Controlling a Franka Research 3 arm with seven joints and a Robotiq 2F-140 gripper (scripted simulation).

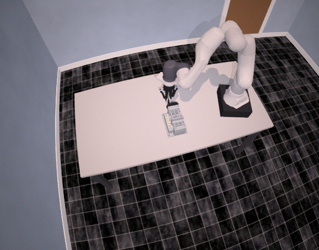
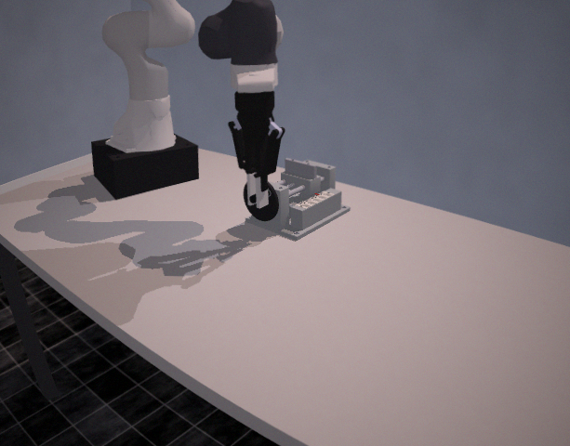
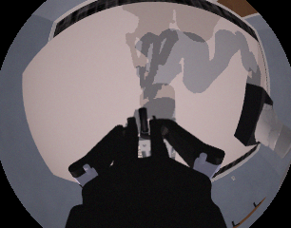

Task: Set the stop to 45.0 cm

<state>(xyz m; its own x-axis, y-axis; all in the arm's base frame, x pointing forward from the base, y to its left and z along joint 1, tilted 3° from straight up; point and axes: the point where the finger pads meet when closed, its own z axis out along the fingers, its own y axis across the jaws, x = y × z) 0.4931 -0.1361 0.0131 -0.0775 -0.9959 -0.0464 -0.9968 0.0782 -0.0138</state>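
Observation:
The grey stop fixture (image 1: 170, 134) (image 2: 323, 221) stands on the table. Its black handwheel (image 1: 173, 103) (image 2: 271, 212) faces out from one end. My gripper (image 1: 168, 101) (image 2: 256, 193) (image 3: 143, 115) points down in front of the wheel, shut on the handwheel's dark handle (image 3: 144, 118), which shows between the fingertips in the wrist view. The fingers cover part of the wheel. The grey stop block (image 2: 299, 167) sits on rods between the end plates. A red mark (image 1: 170, 123) (image 2: 316, 194) shows beside the pale scale. The scale's numbers are too small to read.
The table (image 1: 113, 129) (image 2: 395, 288) (image 3: 79, 85) carries the fixture and the arm's black base (image 1: 234, 112) (image 2: 145, 168) (image 3: 250, 114). In the top view, the base is to the right of the fixture. The arm's shadow falls across the table.

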